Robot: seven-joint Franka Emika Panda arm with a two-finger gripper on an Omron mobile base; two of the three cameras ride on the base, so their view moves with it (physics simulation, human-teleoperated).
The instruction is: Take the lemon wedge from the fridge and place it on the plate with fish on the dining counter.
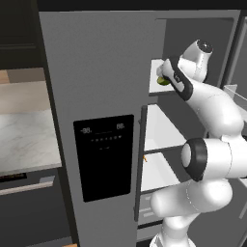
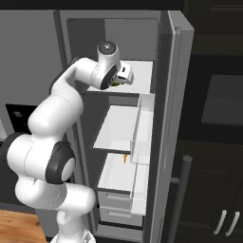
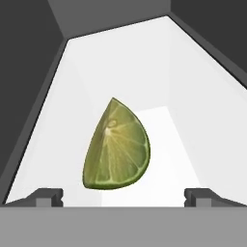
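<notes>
Between the two dark fingers (image 3: pixel 48 197), which stand spread wide and pinch nothing, the lemon wedge (image 3: pixel 116 147) lies on the white upper shelf (image 3: pixel 159 72) of the fridge (image 1: pixel 96 72). Seen from the hand, it sits centred in the gap, clear of both tips, with bare shelf on either side.

It looks light, small and fairly firm, though the cut flesh is probably moist and would squash or slip under a hard squeeze. The waxy rind curves, so it could skid off the pads. A safer hold, I judge, is across the middle of the wedge, one pad on each flat cut face, closing gently.

Its long axis runs from the sharp tip, which points away from the hand toward the back of the shelf, down to the broad rounded end nearest the hand. The dark green rind bows out to one side; the pale cut face is turned toward the camera.
</notes>
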